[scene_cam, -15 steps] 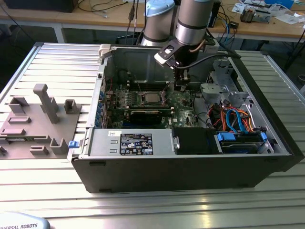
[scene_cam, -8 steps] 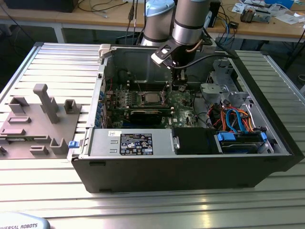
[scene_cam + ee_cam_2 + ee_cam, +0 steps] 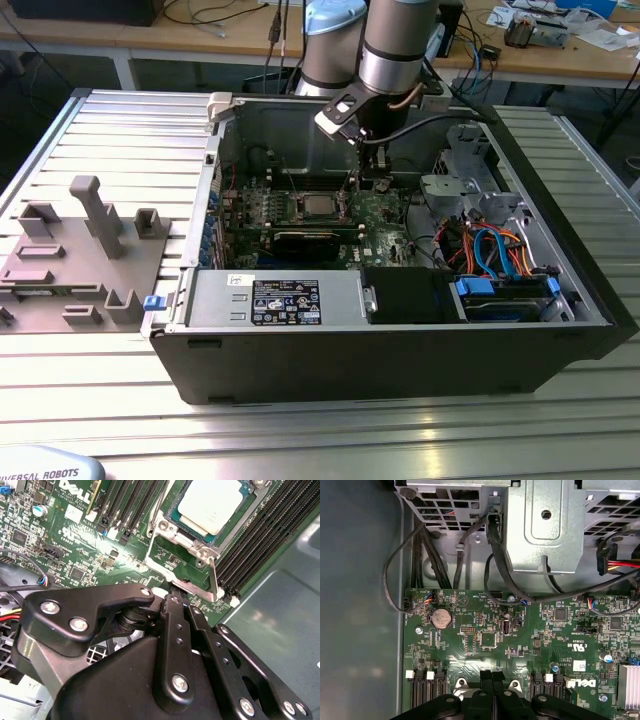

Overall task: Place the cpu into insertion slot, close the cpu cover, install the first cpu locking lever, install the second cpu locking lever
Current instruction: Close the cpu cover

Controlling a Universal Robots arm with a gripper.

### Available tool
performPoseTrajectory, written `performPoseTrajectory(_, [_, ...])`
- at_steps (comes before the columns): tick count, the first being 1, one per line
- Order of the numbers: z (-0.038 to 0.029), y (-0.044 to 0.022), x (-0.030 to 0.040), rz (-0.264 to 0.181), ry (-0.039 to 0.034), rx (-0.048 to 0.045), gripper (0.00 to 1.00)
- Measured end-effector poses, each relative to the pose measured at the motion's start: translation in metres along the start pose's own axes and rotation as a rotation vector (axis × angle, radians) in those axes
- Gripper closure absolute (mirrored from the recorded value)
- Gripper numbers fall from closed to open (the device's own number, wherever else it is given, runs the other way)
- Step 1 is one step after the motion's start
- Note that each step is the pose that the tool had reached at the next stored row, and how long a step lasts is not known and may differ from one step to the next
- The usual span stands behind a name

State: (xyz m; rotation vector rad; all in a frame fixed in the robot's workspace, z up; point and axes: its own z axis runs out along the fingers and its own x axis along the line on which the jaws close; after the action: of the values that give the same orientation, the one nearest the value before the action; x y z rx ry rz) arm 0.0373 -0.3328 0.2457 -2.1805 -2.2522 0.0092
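The cpu (image 3: 210, 505), a silvery square chip, lies flat in the insertion slot (image 3: 202, 555) on the green motherboard (image 3: 485, 630); the exterior view shows the cpu (image 3: 318, 207) mid-board. The cpu cover (image 3: 162, 527), a silvery frame, lies around the chip's edges. A thin metal locking lever (image 3: 214, 580) runs from a socket corner toward my fingertips. My gripper (image 3: 176, 599) hangs shut just beside the socket, on the exterior view's right of it (image 3: 372, 180), with its tips close to the lever's end; whether they touch is hidden. The shut fingers (image 3: 487, 680) point at the board.
A long black card (image 3: 305, 240) lies in front of the socket. Memory slots (image 3: 260, 545) flank it. A metal drive cage (image 3: 460, 170) and orange and blue cables (image 3: 490, 245) crowd the case's right side. A grey fixture (image 3: 85, 250) stands outside the case.
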Motion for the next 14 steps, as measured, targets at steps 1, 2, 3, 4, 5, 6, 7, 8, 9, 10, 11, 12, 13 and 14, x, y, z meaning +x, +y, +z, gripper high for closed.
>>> performPoseTrajectory(1, [0.0001, -0.0003, 0.0, 0.0, 0.0, 0.0, 0.89])
performPoseTrajectory(2, [0.0001, -0.0005, 0.0, 0.0, 0.0, 0.0, 0.89])
performPoseTrajectory(3, [0.0001, -0.0007, 0.0, 0.0, 0.0, 0.0001, 0.89])
performPoseTrajectory(4, [0.0002, -0.0009, 0.0, 0.0, -0.0001, 0.0, 0.89])
performPoseTrajectory(5, [0.0002, -0.0012, 0.0001, 0.0, -0.0001, 0.0, 0.89])
performPoseTrajectory(6, [0.0003, -0.0015, 0.0001, 0.0, 0.0, 0.0, 0.89])
performPoseTrajectory(7, [0.0004, -0.0019, 0.0001, 0.0, 0.0, 0.0, 0.89])
performPoseTrajectory(8, [0.0004, -0.0023, 0.0001, 0.0, 0.0001, 0.0, 0.89])
performPoseTrajectory(9, [0.0004, -0.003, 0.0001, 0.0, 0.0001, 0.0, 0.89])
performPoseTrajectory(10, [0.0004, -0.0037, 0.0001, 0.0, 0.0, 0.0, 0.89])
performPoseTrajectory(11, [0.0004, -0.0046, 0.0002, 0.0, 0.0, 0.0, 0.89])
performPoseTrajectory(12, [0.0005, -0.0058, 0.0002, 0.0, 0.0, 0.0, 0.89])
performPoseTrajectory(13, [0.0005, -0.0064, 0.0002, 0.0, 0.0, 0.0, 0.89])
performPoseTrajectory(14, [0.0005, -0.0069, 0.0002, 0.0, 0.0, 0.0001, 0.89])
